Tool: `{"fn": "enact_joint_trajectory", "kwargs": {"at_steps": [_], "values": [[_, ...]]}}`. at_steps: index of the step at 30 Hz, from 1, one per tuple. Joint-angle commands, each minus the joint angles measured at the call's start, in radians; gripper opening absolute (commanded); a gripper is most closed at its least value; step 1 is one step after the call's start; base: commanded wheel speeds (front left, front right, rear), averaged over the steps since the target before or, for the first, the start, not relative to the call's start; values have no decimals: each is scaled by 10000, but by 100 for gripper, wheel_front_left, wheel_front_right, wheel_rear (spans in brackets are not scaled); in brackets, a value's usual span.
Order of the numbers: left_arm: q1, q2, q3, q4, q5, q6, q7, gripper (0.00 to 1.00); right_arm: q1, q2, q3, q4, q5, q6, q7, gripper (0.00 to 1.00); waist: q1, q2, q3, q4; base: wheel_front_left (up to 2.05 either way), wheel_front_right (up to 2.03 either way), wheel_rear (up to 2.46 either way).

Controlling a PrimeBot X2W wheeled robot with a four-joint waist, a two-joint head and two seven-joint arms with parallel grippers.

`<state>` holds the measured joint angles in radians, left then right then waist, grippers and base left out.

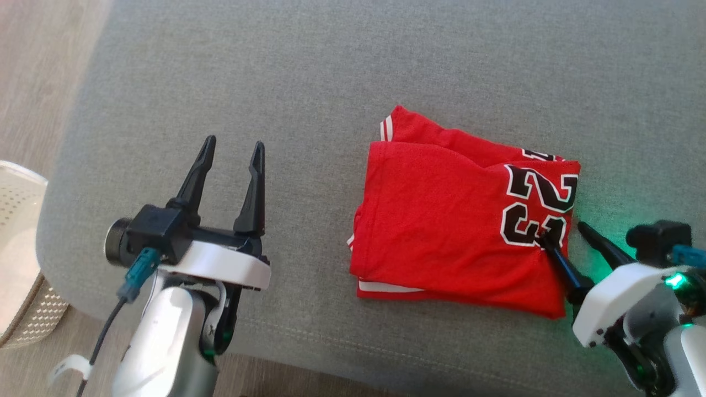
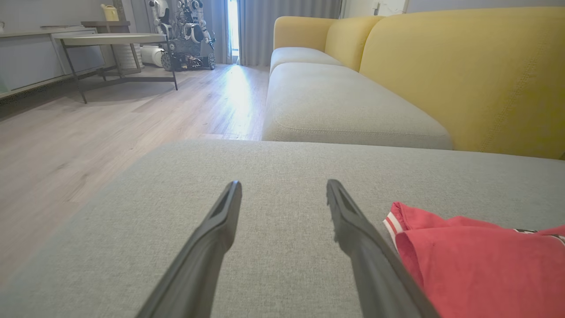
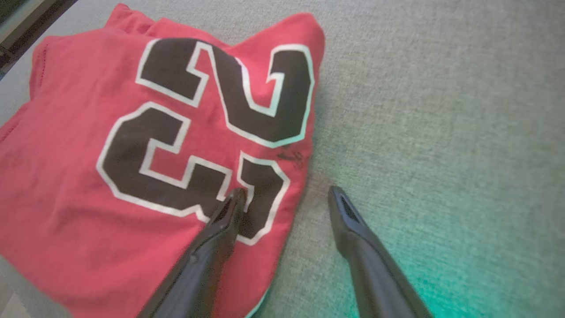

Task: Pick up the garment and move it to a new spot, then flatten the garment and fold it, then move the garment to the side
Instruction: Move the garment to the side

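garment: red jersey (image 1: 458,220), folded into a rough rectangle with layers stacked, lying flat on the grey cushion (image 1: 331,66), right of centre in the head view.
print: black numerals with a white outline (image 1: 538,207) at the garment's right end. The right wrist view shows them large (image 3: 176,145).
trim: white stripes at the far left corner (image 1: 386,129) and along the near edge. The left wrist view shows the same striped corner (image 2: 390,223).
left gripper: (image 1: 234,141) over bare cushion, well apart from the garment on its left. Jaws spread wide with nothing between them.
left wrist view: gripper (image 2: 283,183) low over the cushion (image 2: 287,163), with the garment (image 2: 476,265) just beside its right finger. This view also takes in the room: a yellow sofa (image 2: 463,75), wood floor (image 2: 88,132), a round table (image 2: 114,39) and another robot (image 2: 185,31) far back.
right gripper: (image 1: 562,231) at the garment's right edge. Jaws wide, gripping nothing.
right wrist view: gripper (image 3: 287,191) straddles that edge, with one finger over the numerals on the garment (image 3: 66,212) and the other over bare cushion (image 3: 441,110). Cannot tell whether the finger touches the cloth.
green light: lit on the right wrist (image 1: 674,281). Its glow tints the cushion (image 3: 441,282).
basket: white and perforated (image 1: 16,220), on the floor left of the cushion in the head view.
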<state>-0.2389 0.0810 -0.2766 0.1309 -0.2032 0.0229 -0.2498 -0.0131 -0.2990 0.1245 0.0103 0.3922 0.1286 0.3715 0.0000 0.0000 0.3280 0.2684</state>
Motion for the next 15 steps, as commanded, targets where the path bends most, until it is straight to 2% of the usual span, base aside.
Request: {"fn": "enact_joint_trajectory", "kwargs": {"at_steps": [1,2,9,15], "values": [[-443,67,391,-373,135,-37,-117,100,-151,-186,282,-185,64,21,224,30,0,0,76,-32,0,0,0],[-454,51,404,-391,157,-54,-117,100,-184,-182,312,-211,91,21,307,0,0,0,99,-58,0,0,0],[-491,17,543,-481,364,-162,-119,100,-526,-303,395,-483,7,21,152,0,0,0,64,-595,0,0,0],[-458,102,655,-588,544,-235,-119,100,-815,-744,341,-598,-112,21,-176,0,0,0,-37,-1593,0,0,0]]}}
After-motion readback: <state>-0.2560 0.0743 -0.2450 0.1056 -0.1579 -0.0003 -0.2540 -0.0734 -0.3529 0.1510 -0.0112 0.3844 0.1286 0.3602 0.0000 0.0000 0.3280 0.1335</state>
